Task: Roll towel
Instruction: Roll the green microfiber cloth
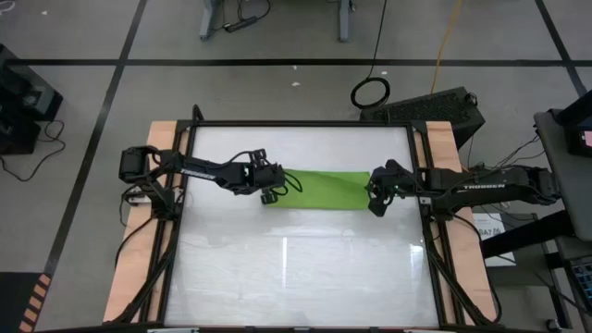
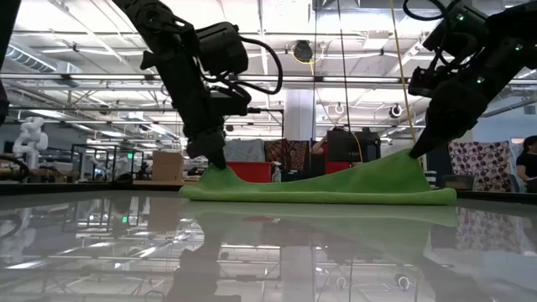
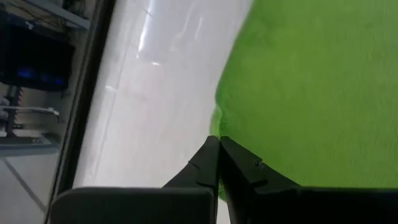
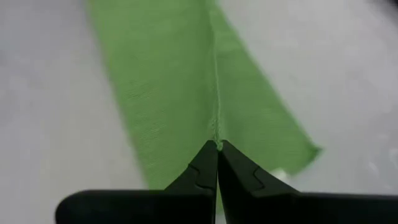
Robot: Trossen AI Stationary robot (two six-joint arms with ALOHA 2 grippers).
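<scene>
A folded lime-green towel (image 2: pixel 336 189) lies mid-table, toward its far side. 2 grippers pinch its opposite ends closed: the left gripper (image 2: pixel 216 164) and the right gripper (image 2: pixel 414 151) lift the edges, likely to start rolling.

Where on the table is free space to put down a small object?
The near half of the table, below the towel, is bare. A narrower strip lies between towel and far edge. The middle is crowded: left gripper and right gripper pinch the towel's ends.
</scene>
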